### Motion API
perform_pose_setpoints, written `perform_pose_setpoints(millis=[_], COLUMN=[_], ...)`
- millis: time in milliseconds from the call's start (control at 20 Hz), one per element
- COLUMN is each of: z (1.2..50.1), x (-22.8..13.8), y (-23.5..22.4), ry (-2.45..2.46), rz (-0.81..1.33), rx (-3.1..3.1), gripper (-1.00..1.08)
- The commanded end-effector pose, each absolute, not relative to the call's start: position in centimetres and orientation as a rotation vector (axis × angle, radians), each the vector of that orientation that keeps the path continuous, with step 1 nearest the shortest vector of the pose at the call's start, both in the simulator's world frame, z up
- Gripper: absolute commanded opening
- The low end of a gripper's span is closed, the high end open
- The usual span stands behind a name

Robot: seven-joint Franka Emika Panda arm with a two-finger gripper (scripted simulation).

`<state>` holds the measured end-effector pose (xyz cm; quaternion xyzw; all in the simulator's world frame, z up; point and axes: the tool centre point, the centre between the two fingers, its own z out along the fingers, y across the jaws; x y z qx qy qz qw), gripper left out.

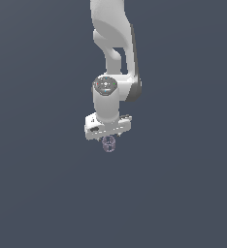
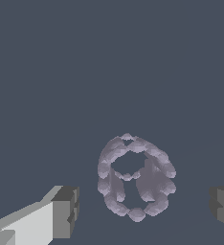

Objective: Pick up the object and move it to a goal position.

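Wrist view shows my hand (image 2: 142,210) spread wide, gripping nothing, its two fingers (image 2: 66,210) well clear of the object (image 2: 135,179) lying between them on the worktop (image 2: 109,62). Seen from outside, it sits at six o'clock below me. Probably pre-grasp: closing, lifting and carrying all remain. No writing is readable.

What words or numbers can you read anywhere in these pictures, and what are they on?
No readable text anywhere.
The white robot gripper has small dark marks on its body, too small to read.
The round grey cap on the white arm has tiny coloured dots, no letters.
The tiny pale purple-grey openwork ring object carries no writing.
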<state>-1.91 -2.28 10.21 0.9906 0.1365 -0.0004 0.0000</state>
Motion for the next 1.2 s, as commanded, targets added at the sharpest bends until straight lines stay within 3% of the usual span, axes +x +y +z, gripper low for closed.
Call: perform_pose_setpoints(millis=[0, 850, 900, 1150], z=[10.2, 5.1, 5.1, 5.1], x=[-1.9, -2.0, -2.0, -2.0], y=[-2.3, -2.3, -2.3, -2.3], ry=[0.429, 0.436, 0.436, 0.436], rz=[-0.001, 0.0, 0.0, 0.0], rx=[3.112, 3.111, 3.111, 3.111], gripper=[1.0, 1.0, -1.0, -1.0])
